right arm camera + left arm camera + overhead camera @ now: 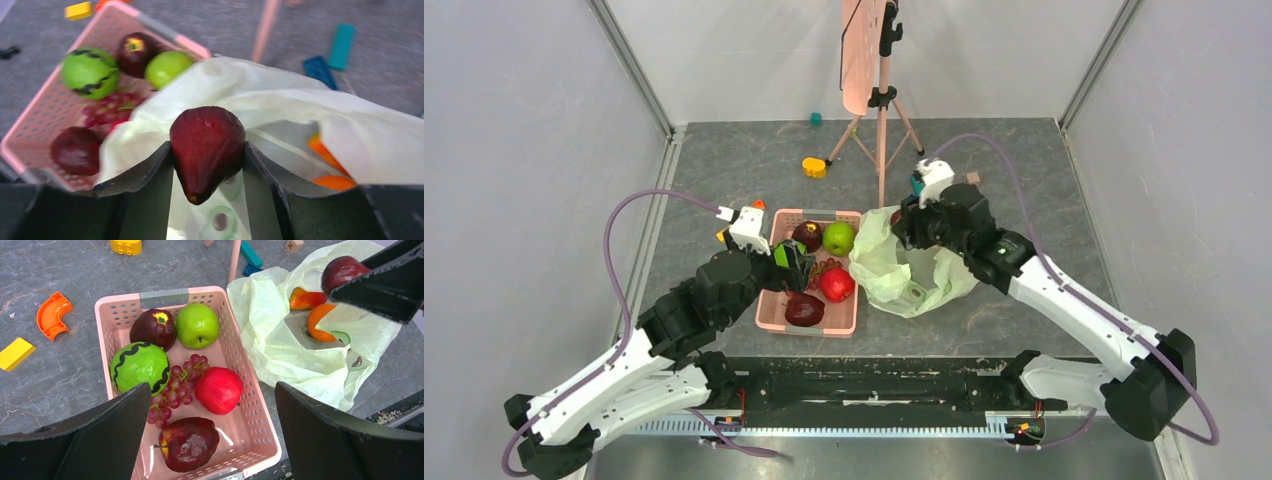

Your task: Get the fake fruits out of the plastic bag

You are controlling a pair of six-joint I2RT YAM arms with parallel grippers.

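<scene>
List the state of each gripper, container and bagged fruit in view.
left gripper: open, empty, over the pink basket
right gripper: shut on the dark red fruit, above the plastic bag
plastic bag: mouth open, lying crumpled beside the basket
orange: inside the bag
orange-red fruit: inside the bag
pink basket: upright, filled with fruit

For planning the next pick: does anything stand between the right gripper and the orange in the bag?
Yes: the right gripper is shut on a dark red fruit above the plastic bag, and a bag fold partly covers the orange.
</scene>
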